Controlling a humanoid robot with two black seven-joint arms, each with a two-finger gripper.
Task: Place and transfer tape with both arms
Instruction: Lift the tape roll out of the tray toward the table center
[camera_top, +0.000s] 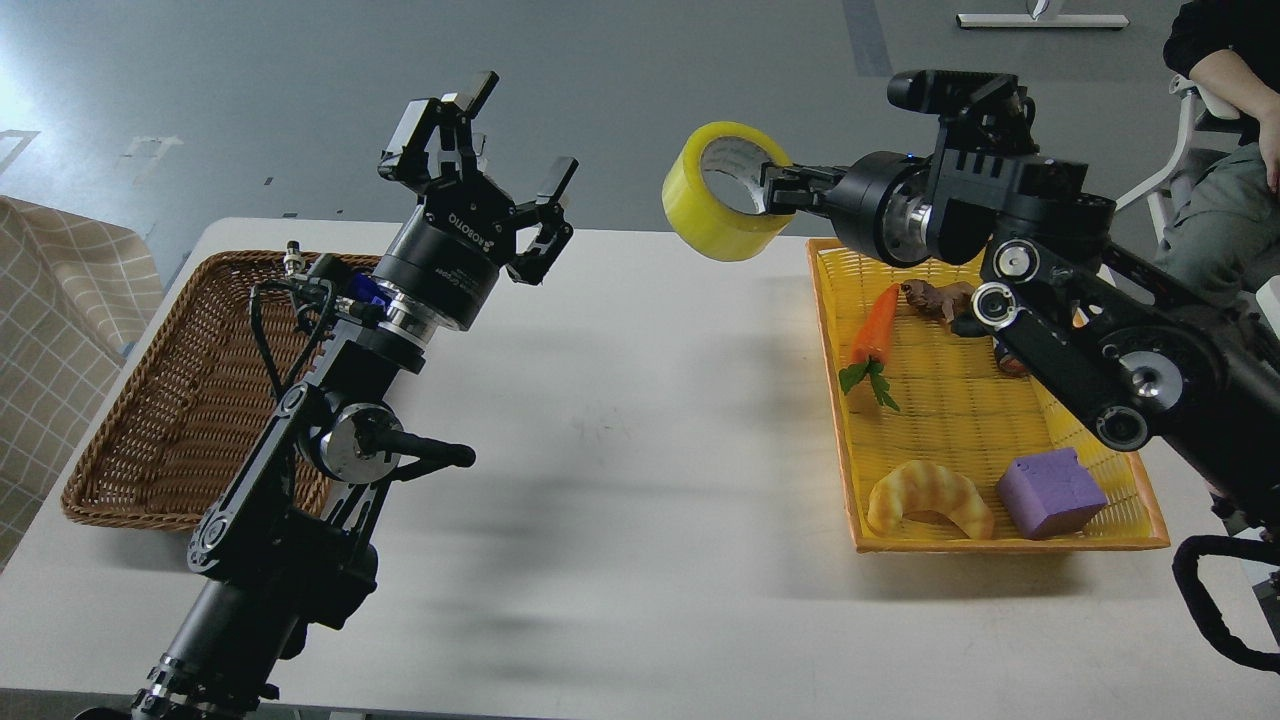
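The yellow tape roll (705, 205) hangs in the air above the table's far edge, left of the yellow basket (1140, 490). My right gripper (775, 188) is shut on the roll's right wall, one finger inside the pale core. My right arm reaches in from the right over the basket. My left gripper (490, 160) is open and empty, raised above the table's left half, fingers pointing up and away. It stands well to the left of the tape.
A brown wicker basket (150, 420) lies at the table's left. The yellow basket holds a toy carrot (875, 325), a croissant (930, 495), a purple block (1050, 490) and a small brown figure (935, 297). A seated person (1225, 150) is at the far right.
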